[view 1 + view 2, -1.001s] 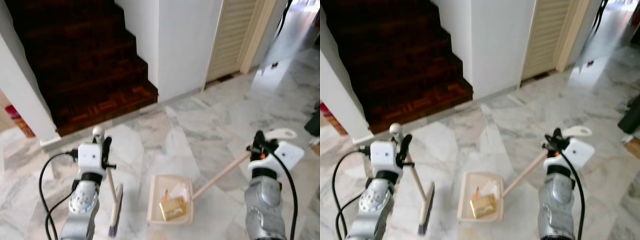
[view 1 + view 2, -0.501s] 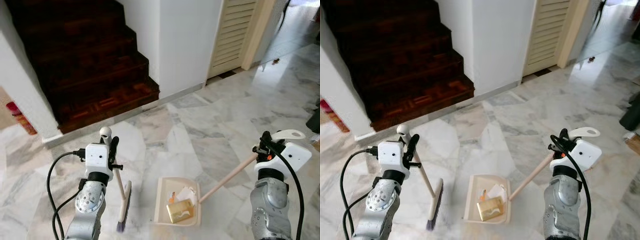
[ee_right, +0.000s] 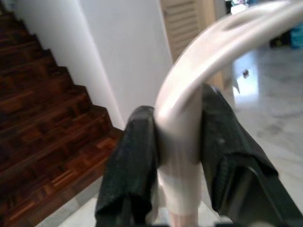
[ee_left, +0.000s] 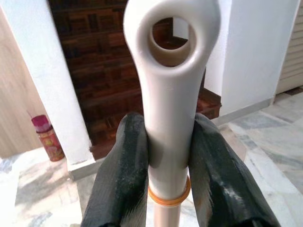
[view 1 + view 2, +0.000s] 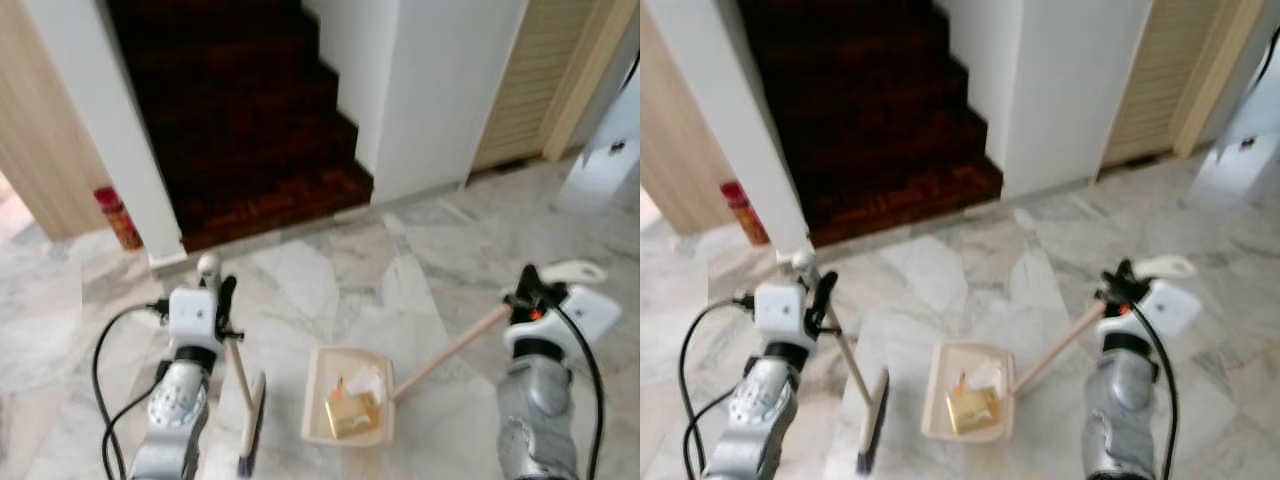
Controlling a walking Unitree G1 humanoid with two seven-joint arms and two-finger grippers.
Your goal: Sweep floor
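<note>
My left gripper (image 5: pixel 218 300) is shut on the white top of a broom handle (image 4: pixel 169 118), just under its hanging loop. The wooden stick slants down to the broom head (image 5: pixel 251 428) on the marble floor. My right gripper (image 5: pixel 522 296) is shut on the curved white grip (image 3: pixel 189 113) of a long-handled dustpan. Its wooden handle (image 5: pixel 450 350) runs down and left to the cream pan (image 5: pixel 312 395), which lies flat between my arms. In the pan lie a gold wrapper (image 5: pixel 348 417) and some white paper scraps.
Dark wooden stairs (image 5: pixel 250 120) rise straight ahead between a white pillar (image 5: pixel 110 130) and a white wall (image 5: pixel 440 90). A red tin (image 5: pixel 118 217) stands at the pillar's foot. A louvred door (image 5: pixel 535 90) is at the far right. Marble floor lies all around.
The whole picture has shifted right and blurred, so the camera has turned left; the pillar and red tin have moved further into view. Both grippers hold as before.
</note>
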